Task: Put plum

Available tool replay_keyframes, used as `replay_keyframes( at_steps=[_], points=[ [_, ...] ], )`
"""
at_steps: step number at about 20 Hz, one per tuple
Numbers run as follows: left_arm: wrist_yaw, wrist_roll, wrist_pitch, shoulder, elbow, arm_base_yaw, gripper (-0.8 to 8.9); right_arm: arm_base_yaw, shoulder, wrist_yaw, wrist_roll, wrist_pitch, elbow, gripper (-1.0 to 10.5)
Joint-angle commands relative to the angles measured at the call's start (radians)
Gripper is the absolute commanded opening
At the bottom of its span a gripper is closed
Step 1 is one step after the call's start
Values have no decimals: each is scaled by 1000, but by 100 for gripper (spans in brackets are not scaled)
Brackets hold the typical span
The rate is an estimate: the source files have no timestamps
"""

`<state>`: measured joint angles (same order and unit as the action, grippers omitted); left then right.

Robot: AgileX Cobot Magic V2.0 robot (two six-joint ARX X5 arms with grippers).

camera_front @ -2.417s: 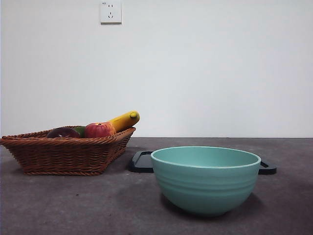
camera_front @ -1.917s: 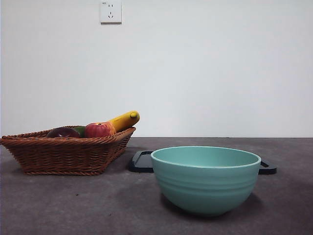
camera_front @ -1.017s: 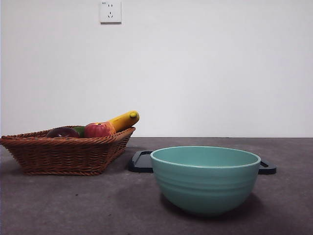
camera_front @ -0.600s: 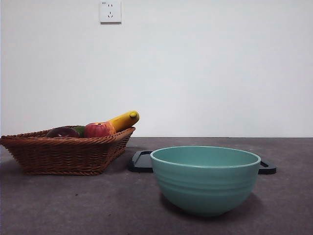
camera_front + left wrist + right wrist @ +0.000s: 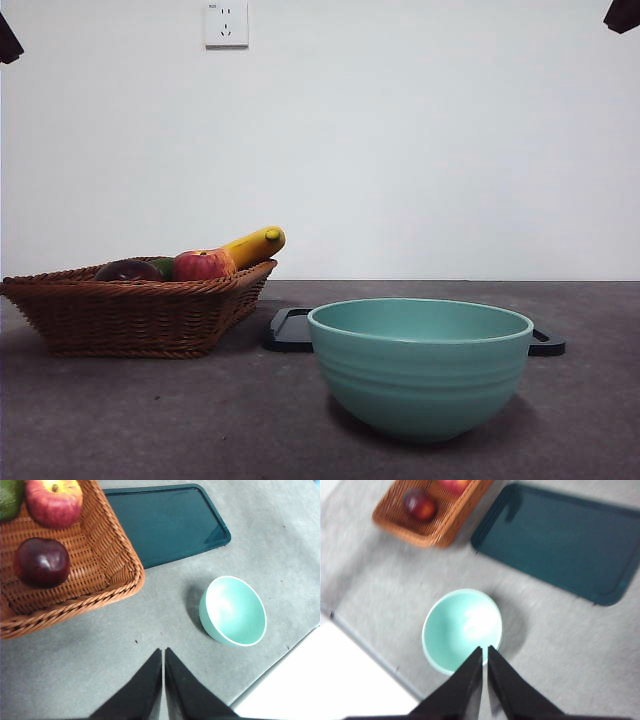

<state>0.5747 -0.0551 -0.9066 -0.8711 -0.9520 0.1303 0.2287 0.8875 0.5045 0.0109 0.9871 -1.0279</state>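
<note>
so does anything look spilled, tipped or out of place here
Nothing stands out. The plum sits in the basket with the apple; the bowl stands upright and empty beside the tray.

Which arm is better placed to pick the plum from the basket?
Probably left: its end effector, shut, hangs close to the basket holding the plum. The right end effector hovers high up, to the right of the bowl.
</note>
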Motion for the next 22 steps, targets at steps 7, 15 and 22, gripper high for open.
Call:
replay_keyframes(
  at_steps=[7, 15, 22],
  points=[
    [2, -12, 12, -9, -25, 3, 315, 11, 7, 0, 23, -10, -19, 308],
    [2, -8, 12, -9, -25, 3, 477, 11, 7, 0, 23, -10, -19, 473],
    [-1, -4, 17, -9, -26, 3, 472, 11, 7, 0, 23, -10, -19, 473]
  ],
)
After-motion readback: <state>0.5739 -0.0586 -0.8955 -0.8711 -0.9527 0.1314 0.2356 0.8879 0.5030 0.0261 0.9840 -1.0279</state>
